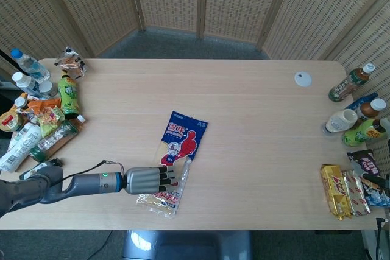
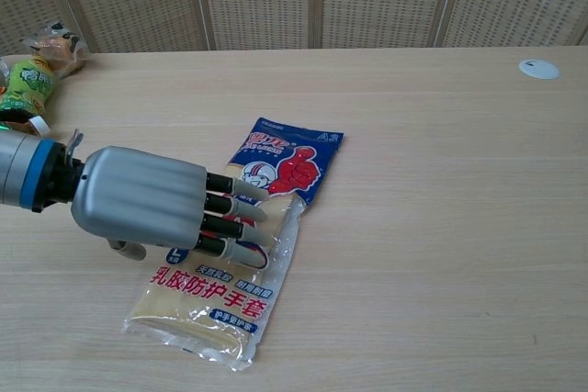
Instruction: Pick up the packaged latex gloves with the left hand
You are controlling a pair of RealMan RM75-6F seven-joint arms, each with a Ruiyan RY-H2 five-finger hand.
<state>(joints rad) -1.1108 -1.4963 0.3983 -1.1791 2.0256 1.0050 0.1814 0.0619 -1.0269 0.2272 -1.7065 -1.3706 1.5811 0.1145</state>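
The left hand (image 2: 152, 206) hides the gloves packet's (image 2: 276, 167) left edge (contact unclear); right hand partly seen at the head view's right edge.

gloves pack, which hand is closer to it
Left. The left hand is over the packaged latex gloves, its fingers extended across the pack's middle. The right hand shows partly at the head view's right edge.

1. Both views bright, evenly lit w/ soft diffuse light; no hard shadows.
2. Faint soft shadow under the left hand (image 2: 142, 204) on the table (image 2: 441, 227).
3. Small glare spots on the latex gloves package (image 2: 220, 296), clear plastic end.
4. Head view: mild wide-angle bend at edges; focus sharp throughout.
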